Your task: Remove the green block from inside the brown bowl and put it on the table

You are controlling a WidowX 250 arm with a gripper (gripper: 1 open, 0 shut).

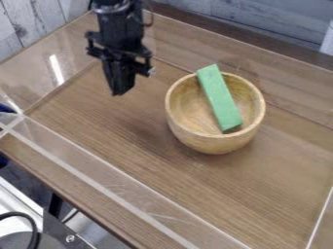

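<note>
The green block (pixel 219 97) lies slanted inside the brown bowl (pixel 215 133), its upper end resting on the far rim. The bowl stands right of centre on the wood-grain table (pixel 117 146). My black gripper (pixel 121 88) hangs over the table to the left of the bowl, clear of both bowl and block. Its fingers point down, pressed together, with nothing between them.
A low clear acrylic wall (pixel 78 170) runs around the table's edges. A clear angled bracket (pixel 120 26) sits at the back wall. Dark cables (pixel 26 229) lie below the front left corner.
</note>
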